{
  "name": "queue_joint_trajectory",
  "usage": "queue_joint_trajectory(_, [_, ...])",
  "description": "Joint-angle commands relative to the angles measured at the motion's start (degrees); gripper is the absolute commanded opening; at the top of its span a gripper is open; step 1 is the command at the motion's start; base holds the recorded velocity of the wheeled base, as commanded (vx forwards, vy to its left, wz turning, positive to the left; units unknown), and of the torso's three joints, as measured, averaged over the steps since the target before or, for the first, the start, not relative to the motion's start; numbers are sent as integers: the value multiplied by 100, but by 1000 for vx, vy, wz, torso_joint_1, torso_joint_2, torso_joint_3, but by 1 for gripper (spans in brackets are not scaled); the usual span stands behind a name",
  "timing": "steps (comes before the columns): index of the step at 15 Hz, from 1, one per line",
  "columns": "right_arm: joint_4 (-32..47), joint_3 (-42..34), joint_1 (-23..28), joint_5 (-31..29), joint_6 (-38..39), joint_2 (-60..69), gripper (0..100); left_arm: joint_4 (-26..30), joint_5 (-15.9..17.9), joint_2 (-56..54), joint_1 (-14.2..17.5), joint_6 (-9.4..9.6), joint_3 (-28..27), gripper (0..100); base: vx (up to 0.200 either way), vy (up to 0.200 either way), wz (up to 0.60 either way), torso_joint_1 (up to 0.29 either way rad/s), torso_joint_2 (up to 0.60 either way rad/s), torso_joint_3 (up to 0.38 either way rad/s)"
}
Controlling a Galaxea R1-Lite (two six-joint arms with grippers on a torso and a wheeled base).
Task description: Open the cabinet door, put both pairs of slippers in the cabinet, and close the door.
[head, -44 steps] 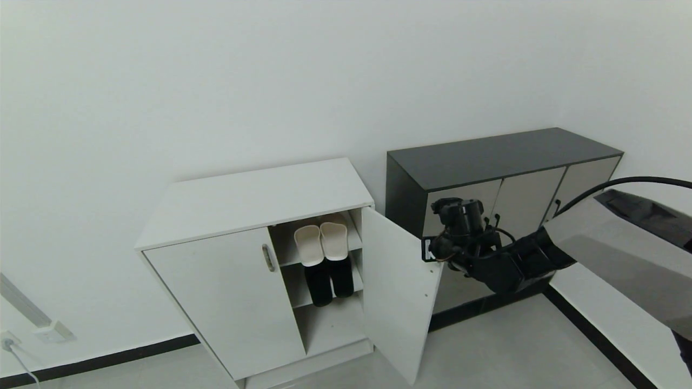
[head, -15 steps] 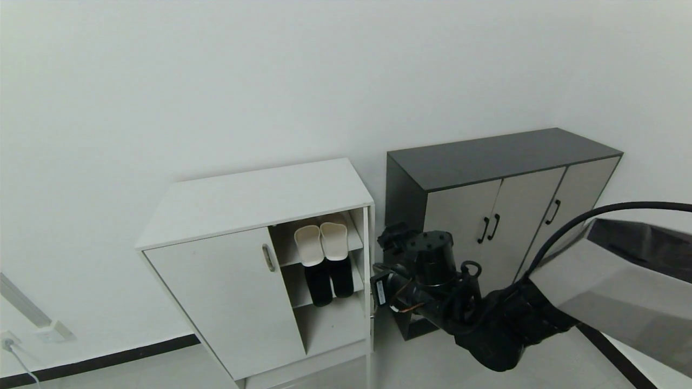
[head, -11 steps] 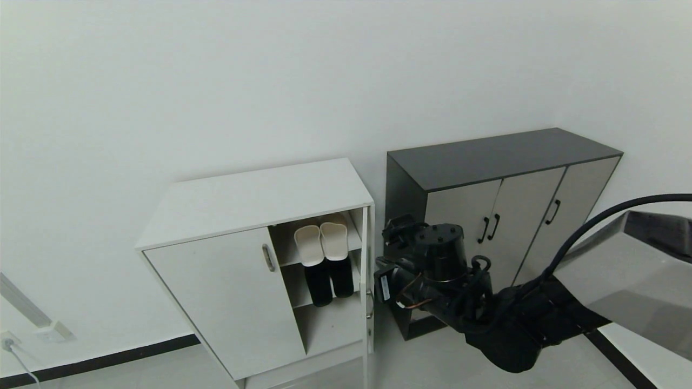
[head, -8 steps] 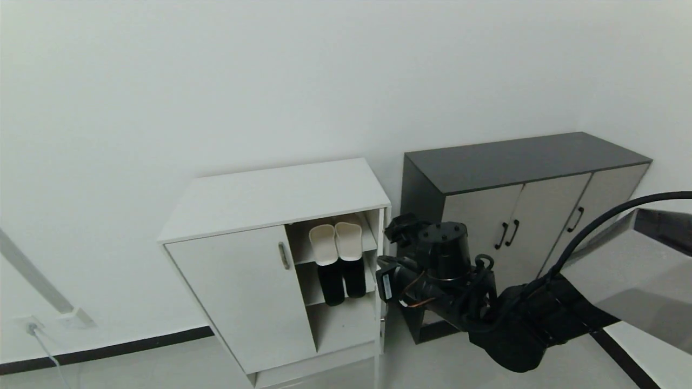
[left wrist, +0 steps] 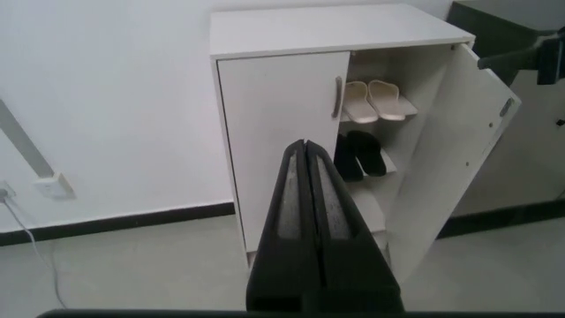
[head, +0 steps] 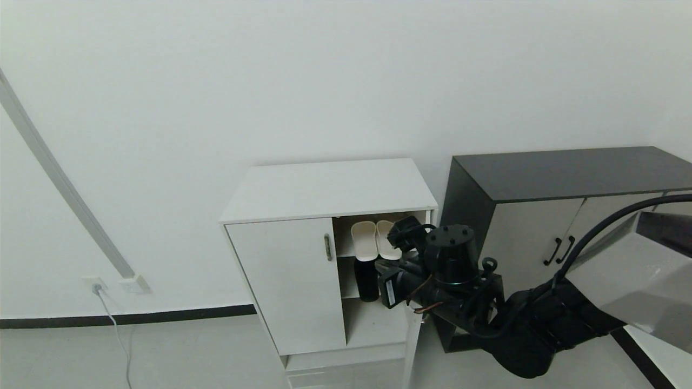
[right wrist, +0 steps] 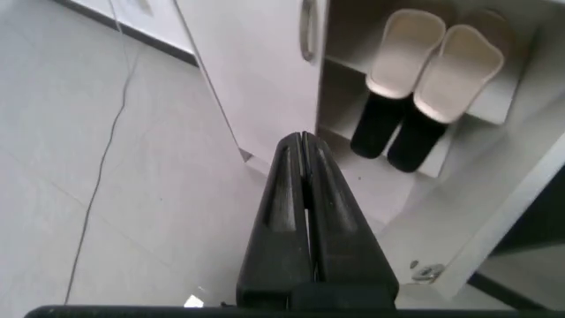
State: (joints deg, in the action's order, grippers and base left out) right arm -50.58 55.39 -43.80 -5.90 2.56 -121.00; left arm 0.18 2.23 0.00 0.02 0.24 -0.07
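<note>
head view, white cabinet (head: 328, 186): stands against the wall; its left door (head: 286, 281) is shut, and its right door (head: 409, 346) is swung out and seen edge-on.
head view, white slippers (head: 376, 240): side by side on the upper shelf of the open right half.
head view, black slippers (head: 367, 280): on the shelf just below the white slippers, partly hidden by the arm.
head view, right arm (head: 451, 265): in front of the open half, close to the right door; I cannot tell whether it touches.
head view, dark cabinet (head: 540, 173): just beside the white cabinet on the right, doors shut.
head view, wall socket (head: 94, 282): low on the wall, well off to the left, with a cable (head: 116, 329) hanging from it to the floor.
left wrist view, left gripper (left wrist: 306, 146): jaws pressed together with nothing between them; well apart from the white cabinet and facing its front.
left wrist view, both pairs: inside the white cabinet, white slippers above, black slippers below; the right door stands wide open, and a handle (left wrist: 337, 95) sits on the shut left door.
right wrist view, right gripper (right wrist: 305, 137): jaws pressed together, holding nothing, pointing toward the foot of the open compartment.
right wrist view, both pairs: white slippers on the upper shelf, black slippers directly beneath.
right wrist view, right door: its inner face runs alongside the right gripper and carries a small metal fitting (right wrist: 425, 272).
</note>
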Motion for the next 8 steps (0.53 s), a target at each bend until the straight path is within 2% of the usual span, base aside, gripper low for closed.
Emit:
queue_joint_trajectory(1, [13,-134,109,-8,-80,77,0,-1,-3,9,6,2,-1,0,0,0,0,0,0,0])
queue_joint_trajectory(4, [444,-591,451,-8,-397,490,0,-1,-3,9,6,2,-1,0,0,0,0,0,0,0])
queue_joint_trajectory(8, [505,-899,952,-34,-414,446,0,-1,-3,9,6,2,-1,0,0,0,0,0,0,0])
